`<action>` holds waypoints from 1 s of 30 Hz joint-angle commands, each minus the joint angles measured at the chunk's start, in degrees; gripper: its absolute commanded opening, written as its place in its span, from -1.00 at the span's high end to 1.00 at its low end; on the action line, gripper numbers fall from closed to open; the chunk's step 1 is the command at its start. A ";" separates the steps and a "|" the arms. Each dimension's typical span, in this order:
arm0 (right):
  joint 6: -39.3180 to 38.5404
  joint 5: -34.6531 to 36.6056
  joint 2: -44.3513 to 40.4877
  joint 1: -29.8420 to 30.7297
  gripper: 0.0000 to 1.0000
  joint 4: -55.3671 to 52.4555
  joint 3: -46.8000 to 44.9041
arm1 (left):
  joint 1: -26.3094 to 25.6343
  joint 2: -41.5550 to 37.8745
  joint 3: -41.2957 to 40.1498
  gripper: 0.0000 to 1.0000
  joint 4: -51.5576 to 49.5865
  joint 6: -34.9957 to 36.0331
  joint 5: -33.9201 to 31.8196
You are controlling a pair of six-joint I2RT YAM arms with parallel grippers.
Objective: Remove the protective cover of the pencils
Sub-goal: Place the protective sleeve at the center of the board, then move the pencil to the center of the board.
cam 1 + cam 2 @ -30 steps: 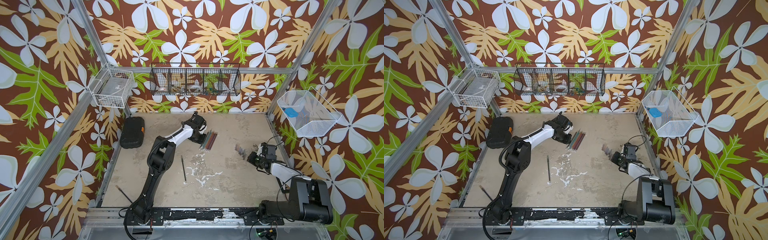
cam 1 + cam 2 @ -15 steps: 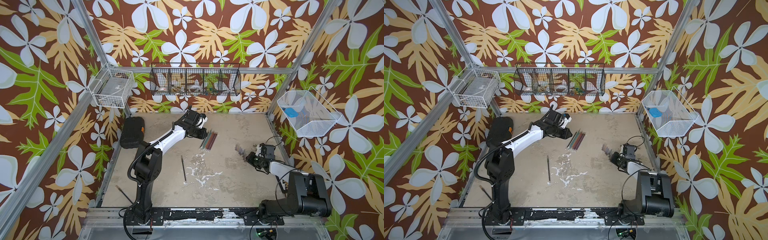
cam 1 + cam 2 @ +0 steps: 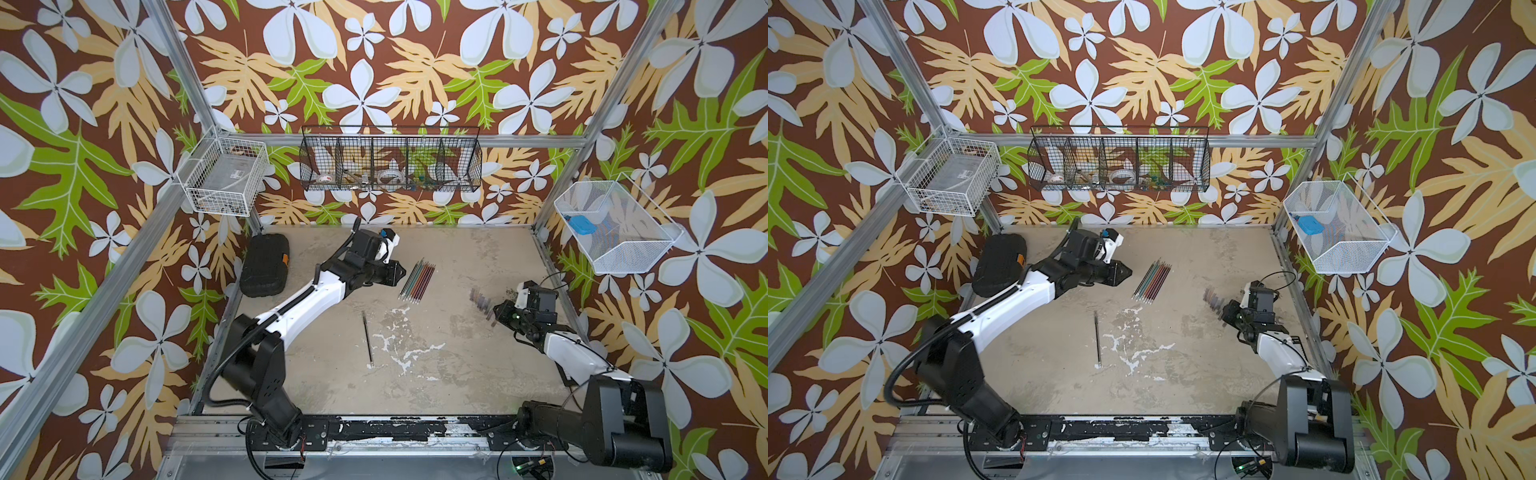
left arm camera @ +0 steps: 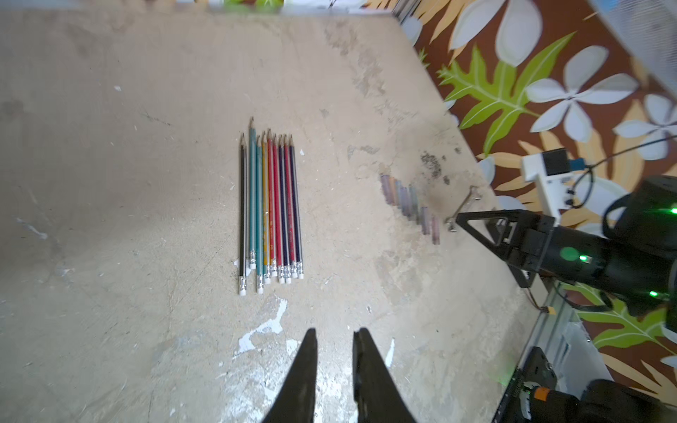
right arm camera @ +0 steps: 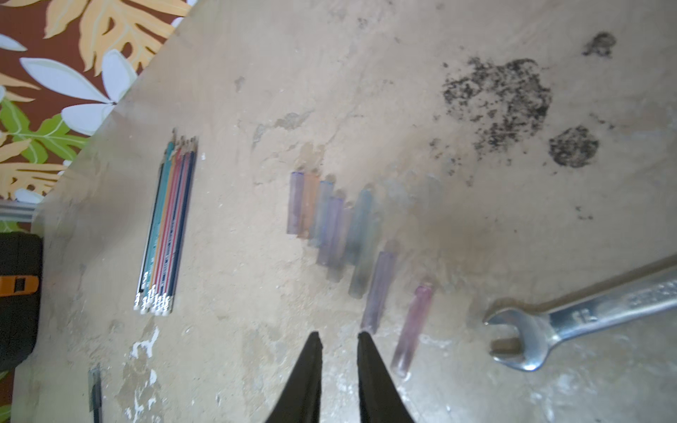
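Note:
Several coloured pencils (image 3: 417,280) (image 3: 1152,280) (image 4: 269,205) (image 5: 166,227) lie side by side in a neat row on the table, bare points away from my left gripper. Their protective covers (image 3: 482,301) (image 3: 1214,300) (image 4: 408,203) (image 5: 344,227), translucent tinted tubes, lie in a loose staggered row to the right. My left gripper (image 3: 401,272) (image 3: 1128,272) (image 4: 335,331) hangs just left of the pencils, jaws slightly open and holding nothing. My right gripper (image 3: 494,313) (image 3: 1224,311) (image 5: 337,334) sits beside the nearest covers, jaws slightly open and empty.
A single black pencil (image 3: 367,338) (image 3: 1097,338) lies alone mid-table. A steel wrench (image 5: 586,315) (image 4: 463,208) rests right of the covers near dark crumbs. A black case (image 3: 265,270) sits at the back left. Wire baskets (image 3: 390,164) hang on the walls.
My left arm's elbow has swung left and its gripper has risen well above the table. My right gripper's jaws have parted a little next to the covers.

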 commanded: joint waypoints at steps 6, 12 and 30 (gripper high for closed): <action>-1.30 4.44 0.60 26.37 0.54 1.10 6.78 | 8.09 -26.43 -12.61 0.54 6.80 -6.80 7.10; -4.02 13.74 18.46 48.19 0.56 -2.74 23.06 | 8.11 -32.97 -6.99 0.46 -1.34 -6.56 0.61; -2.67 14.06 19.84 56.34 0.56 -5.90 25.11 | 21.41 -38.73 -16.33 -0.51 -45.17 -48.18 -39.85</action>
